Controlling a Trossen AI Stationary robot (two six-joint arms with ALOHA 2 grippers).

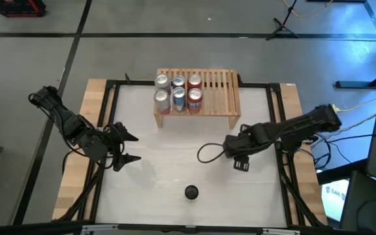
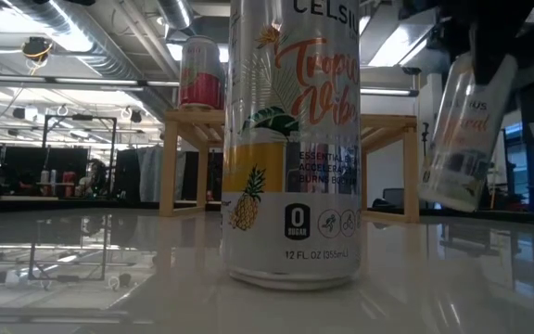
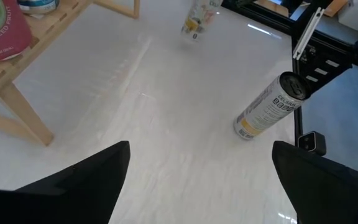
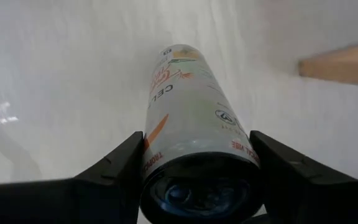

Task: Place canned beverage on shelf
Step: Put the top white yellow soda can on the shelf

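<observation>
The light-wood shelf (image 1: 220,88) stands at the table's far middle, with several cans (image 1: 178,91) upright on its left part. A white "Tropical Vibe" can (image 1: 191,192) stands upright on the table near the front edge; it also shows in the low view (image 2: 290,148) and the left wrist view (image 3: 269,106). My right gripper (image 1: 230,151) is shut on a second white can (image 1: 209,153), right of the table's middle. My left gripper (image 1: 130,147) is open and empty near the table's left side; it also shows in its own wrist view (image 3: 201,149). My right gripper (image 4: 197,143) pinches the white can between its two fingers, on opposite sides of the wall at the end nearest the wrist (image 4: 151,155). The fingers slant down from the table's right and lie along the can. The can (image 2: 457,139) hangs tilted, held end up, clear of the table.
The shelf's right part (image 1: 224,98) is bare slats. A black frame (image 1: 276,117) runs around the white tabletop. The white top between the two grippers (image 1: 168,156) is bare.
</observation>
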